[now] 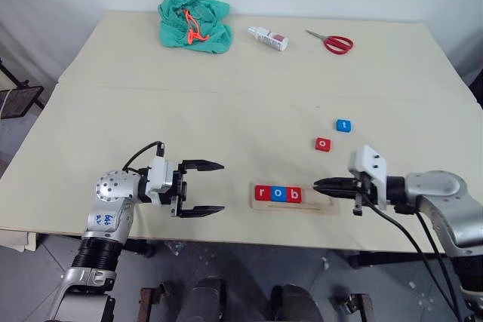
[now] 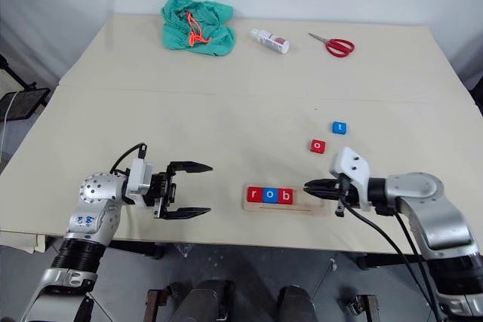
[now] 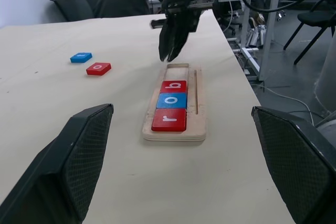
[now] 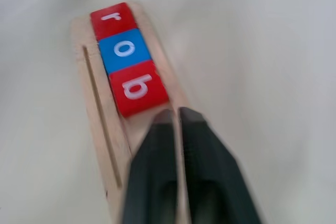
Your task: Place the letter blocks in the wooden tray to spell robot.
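Observation:
The wooden tray (image 1: 321, 204) lies near the table's front edge and holds three letter blocks in a row: red r (image 1: 262, 193), blue o (image 1: 278, 194), red b (image 1: 294, 194). A loose red o block (image 1: 323, 144) and a blue t block (image 1: 343, 124) lie on the table beyond the tray's right end. My right gripper (image 1: 315, 183) hovers over the tray's bare right part, just past the b block (image 4: 137, 88), fingers together and holding nothing. Left of the tray, my left gripper (image 1: 222, 186) stands wide open and level, pointing at the tray (image 3: 198, 103).
At the far side of the table lie a green cloth with an orange cord (image 1: 194, 22), a small white bottle (image 1: 269, 38) and red-handled scissors (image 1: 333, 41). A seam (image 1: 226, 92) crosses the tabletop. The front edge runs just below the tray.

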You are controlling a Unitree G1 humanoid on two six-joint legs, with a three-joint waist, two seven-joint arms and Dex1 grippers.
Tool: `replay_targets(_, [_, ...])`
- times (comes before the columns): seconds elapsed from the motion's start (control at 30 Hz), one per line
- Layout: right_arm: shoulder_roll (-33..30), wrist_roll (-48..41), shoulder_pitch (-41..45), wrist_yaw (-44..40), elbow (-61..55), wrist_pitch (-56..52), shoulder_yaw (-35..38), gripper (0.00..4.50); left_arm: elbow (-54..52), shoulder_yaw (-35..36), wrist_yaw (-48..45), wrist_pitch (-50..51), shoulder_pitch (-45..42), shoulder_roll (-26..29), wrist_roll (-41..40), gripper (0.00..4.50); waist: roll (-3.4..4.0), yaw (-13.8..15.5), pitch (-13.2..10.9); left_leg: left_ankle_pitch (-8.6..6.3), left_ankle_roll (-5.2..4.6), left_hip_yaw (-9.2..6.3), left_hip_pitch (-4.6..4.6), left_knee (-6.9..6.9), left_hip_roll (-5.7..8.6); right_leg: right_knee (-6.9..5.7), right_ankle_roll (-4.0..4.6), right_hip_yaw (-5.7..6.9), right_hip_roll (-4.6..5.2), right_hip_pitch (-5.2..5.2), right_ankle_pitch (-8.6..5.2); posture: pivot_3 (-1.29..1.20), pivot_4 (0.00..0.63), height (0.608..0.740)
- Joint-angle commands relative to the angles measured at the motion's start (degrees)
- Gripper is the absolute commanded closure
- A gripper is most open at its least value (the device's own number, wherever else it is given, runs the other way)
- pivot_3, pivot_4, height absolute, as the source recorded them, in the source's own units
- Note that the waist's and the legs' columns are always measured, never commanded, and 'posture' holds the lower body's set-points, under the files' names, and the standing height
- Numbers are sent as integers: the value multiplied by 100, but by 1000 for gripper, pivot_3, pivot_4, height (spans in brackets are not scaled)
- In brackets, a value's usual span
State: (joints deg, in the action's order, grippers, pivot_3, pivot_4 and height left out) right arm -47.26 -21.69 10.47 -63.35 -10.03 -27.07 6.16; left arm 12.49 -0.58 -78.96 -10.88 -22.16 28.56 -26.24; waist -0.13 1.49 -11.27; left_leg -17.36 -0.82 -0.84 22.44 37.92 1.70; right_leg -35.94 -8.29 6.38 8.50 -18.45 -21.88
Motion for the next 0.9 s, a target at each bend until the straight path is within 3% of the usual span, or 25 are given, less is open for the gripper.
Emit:
replay_targets(0.03, [148, -361, -282, 508, -325, -98, 817, 2654, 57, 23, -117, -76, -95, -23, -40, 0, 0, -1, 0, 0, 0, 0, 0, 0, -1, -1, 0, 1, 0, 0, 0, 0, 150, 740])
replay_targets(0.3, [859, -623, -903, 1739, -494, -227, 1741, 19, 483, -8, -340, -166, -336, -155, 3, 0, 0, -6, 0, 0, 0, 1, -3, -2, -2, -3, 0, 0, -2, 1, 0, 0, 150, 740])
replay_targets(0.5, [1408, -636, -809, 2435, -636, -226, 1587, 19, 628, -18, -407, -217, -475, -223, 28, 0, 0, -17, 0, 0, 0, 3, -4, -2, -2, -5, 0, -4, -3, -2, 0, 0, 150, 740])
replay_targets(0.9, [1314, -714, -839, 2428, -711, -150, 1455, 19, 526, 29, -405, -218, -409, -158, 22, 0, 0, -16, 0, 0, 0, 3, -4, -2, 0, -5, 0, -7, -2, -1, 0, 0, 150, 740])
